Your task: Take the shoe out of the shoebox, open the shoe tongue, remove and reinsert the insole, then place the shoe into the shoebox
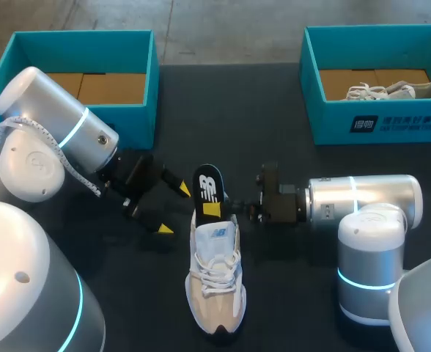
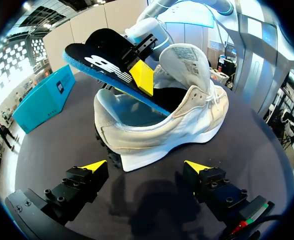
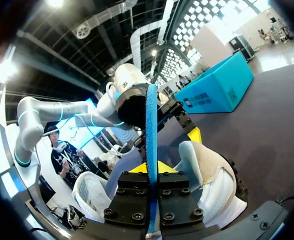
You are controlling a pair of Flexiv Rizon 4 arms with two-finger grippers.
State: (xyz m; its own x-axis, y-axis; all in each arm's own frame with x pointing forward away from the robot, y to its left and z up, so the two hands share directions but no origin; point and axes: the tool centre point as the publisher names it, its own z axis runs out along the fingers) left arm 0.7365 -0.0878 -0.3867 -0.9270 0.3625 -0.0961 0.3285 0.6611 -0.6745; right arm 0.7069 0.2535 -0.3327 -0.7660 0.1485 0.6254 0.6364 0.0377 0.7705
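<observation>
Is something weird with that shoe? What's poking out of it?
Yes. The black insole sticks partly out of the white shoe, tilted up over the heel. The right gripper is pinching it. Nothing looks torn or broken.

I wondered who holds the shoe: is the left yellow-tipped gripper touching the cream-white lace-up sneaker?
Apart. The left wrist view shows bare dark table between the left gripper and the cream-white sneaker.
</observation>
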